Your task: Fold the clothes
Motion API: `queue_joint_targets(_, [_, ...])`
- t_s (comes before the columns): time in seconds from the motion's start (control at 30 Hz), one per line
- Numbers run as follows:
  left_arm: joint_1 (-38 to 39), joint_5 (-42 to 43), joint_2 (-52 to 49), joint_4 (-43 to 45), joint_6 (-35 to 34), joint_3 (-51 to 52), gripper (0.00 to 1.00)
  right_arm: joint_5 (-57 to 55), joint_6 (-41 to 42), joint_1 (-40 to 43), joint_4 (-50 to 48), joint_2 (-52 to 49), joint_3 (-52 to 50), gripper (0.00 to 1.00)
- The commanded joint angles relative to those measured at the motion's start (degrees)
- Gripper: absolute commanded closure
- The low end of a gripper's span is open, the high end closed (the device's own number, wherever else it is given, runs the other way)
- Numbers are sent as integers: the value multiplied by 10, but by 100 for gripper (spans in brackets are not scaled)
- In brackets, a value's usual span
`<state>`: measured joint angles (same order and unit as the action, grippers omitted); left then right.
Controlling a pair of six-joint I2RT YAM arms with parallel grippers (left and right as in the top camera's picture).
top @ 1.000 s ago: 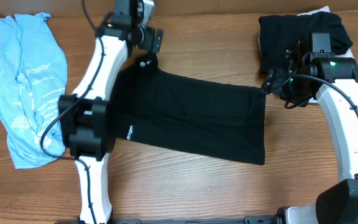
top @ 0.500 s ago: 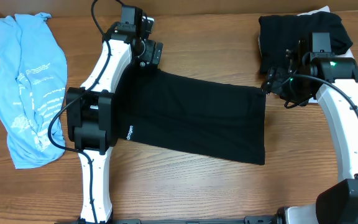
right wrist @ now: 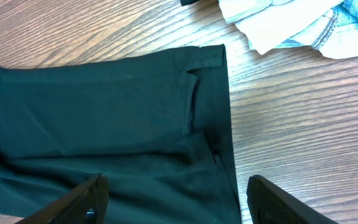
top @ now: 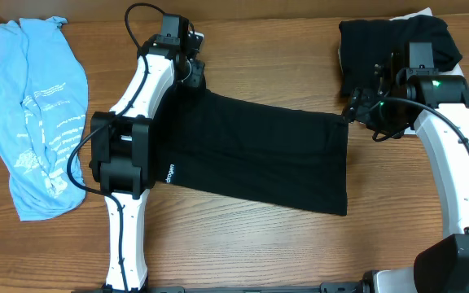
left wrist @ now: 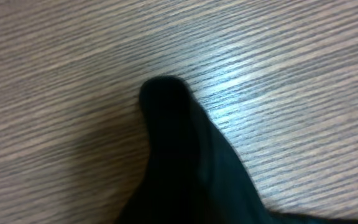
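Left pincer (top: 192,75) is clamped on the far left corner of the large black cloth T-shirt (top: 259,155), spread flat on the wooden desk (top: 243,252); right pincer (right wrist: 178,202) hangs spread apart above its right edge.

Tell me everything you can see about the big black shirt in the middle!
The black shirt is soft, plain cloth, lying flat on the wooden table as a long folded strip, slanting a little. Small white letters sit near its left edge. A hem seam shows at its right end. The left tool is at its far left corner, pinching the cloth. The right tool hangs open over the right end.
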<state>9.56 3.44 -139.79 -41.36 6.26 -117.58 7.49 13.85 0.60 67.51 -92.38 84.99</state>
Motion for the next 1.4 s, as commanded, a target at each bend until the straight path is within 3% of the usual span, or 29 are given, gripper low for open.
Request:
queue_joint_targets(0.0, [2,6,-2,1,0,-5,96,1,-4,-3,-4,-1,9,25])
queue_joint_targets(0.23, [-8,6,11,-80,-48,-94,96,2,-3,-3,-22,-9,9,26])
queue_joint_targets(0.4, [-17,6,11,-233,-82,-237,96,4,-3,-3,-46,-54,8,27])
queue_joint_targets(0.57, [-17,6,11,-282,-82,-257,96,3,-3,-3,-68,-110,8,26])
queue_joint_targets(1.23, [-17,6,10,-306,-82,-251,96,18,-3,-3,-235,-286,5,27])
queue_joint_targets(1.37, [-17,6,10,-309,-82,-251,94,26,-2,-3,-266,-287,5,34])
